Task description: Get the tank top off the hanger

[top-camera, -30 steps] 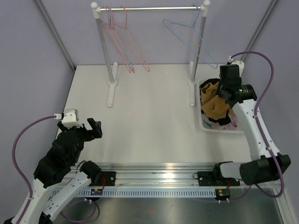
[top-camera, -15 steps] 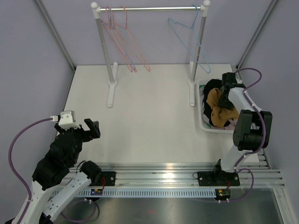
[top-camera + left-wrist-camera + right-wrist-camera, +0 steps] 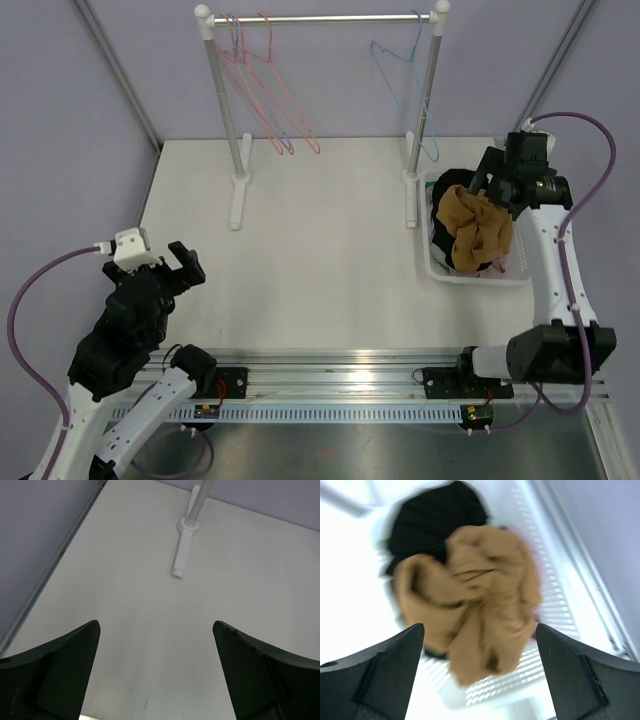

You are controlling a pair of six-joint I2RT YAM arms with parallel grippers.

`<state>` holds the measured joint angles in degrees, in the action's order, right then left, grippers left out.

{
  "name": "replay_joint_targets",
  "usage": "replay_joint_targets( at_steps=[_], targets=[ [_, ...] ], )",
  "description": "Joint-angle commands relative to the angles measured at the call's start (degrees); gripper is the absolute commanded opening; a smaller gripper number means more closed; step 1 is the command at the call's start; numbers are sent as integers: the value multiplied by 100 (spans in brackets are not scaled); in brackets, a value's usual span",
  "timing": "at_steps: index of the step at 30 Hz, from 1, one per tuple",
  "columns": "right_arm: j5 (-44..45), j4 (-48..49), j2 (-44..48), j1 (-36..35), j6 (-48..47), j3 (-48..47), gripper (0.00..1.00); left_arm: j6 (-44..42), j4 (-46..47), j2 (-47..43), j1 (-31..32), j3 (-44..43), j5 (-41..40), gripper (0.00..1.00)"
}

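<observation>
A white tabletop (image 3: 330, 250) sits between pale lavender walls. At its 12 o'clock edge stands a clothes rack with two white posts and a metal crossbar (image 3: 320, 18). A cluster of bare pink wire hangers (image 3: 270, 90) hangs near the left post, and a single bare blue wire hanger (image 3: 378, 50) hangs near the right post.

At 3 o'clock on the tabletop, just beside the right post's foot, rests a white slatted plastic basket (image 3: 478, 278). The crumpled tan tank top (image 3: 478, 228) lies inside it, heaped on top of the other clothes and off any hanger. A black garment (image 3: 452, 185) shows at the heap's 11 o'clock side, and a sliver of pink fabric peeks out at its 5 o'clock side.

The right pincer (image 3: 497, 185) hangs over the basket's 12 o'clock end with its fingers spread wide and nothing between them. In the right wrist view the tan tank top (image 3: 485, 595) fills the gap below the two dark fingers, with the black garment (image 3: 437, 517) beyond it at 11 o'clock. That picture is blurred, so whether the fingertips touch the cloth cannot be told.

The left pincer (image 3: 175, 268) is held over the tabletop at 8 o'clock, well apart from the basket, also spread wide and holding nothing. Its wrist view shows only bare tabletop and the rack's left foot (image 3: 182, 555) ahead.
</observation>
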<state>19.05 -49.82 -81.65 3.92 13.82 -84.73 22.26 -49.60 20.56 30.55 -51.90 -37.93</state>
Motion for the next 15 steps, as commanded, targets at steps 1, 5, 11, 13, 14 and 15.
replay_joint_targets(
  at_steps=[1, 5, 11, 13, 14, 15],
  targets=[
    [-1355, 156, 1017, -356, -117, 184, 100, -213, 249, 282, -198, -312, -171, 99],
    [-1737, 175, 2080, -1163, -187, 658, 100, -415, 154, 685, -207, -514, -13, 99],
    [-1422, -229, 3293, -1692, -170, 1168, 99, -678, -198, 1038, -198, -927, 136, 99],
    [-1456, -405, 3584, -1790, -214, 1230, 100, -723, -330, 1091, -198, -1049, 216, 99],
    [-1465, -545, 3716, -1790, -257, 1152, 100, -714, -513, 1108, -207, -1103, 207, 99],
    [-1404, -990, 3735, -1790, -292, 1091, 99, -680, -620, 1135, -198, -1173, 216, 99]
  ],
)
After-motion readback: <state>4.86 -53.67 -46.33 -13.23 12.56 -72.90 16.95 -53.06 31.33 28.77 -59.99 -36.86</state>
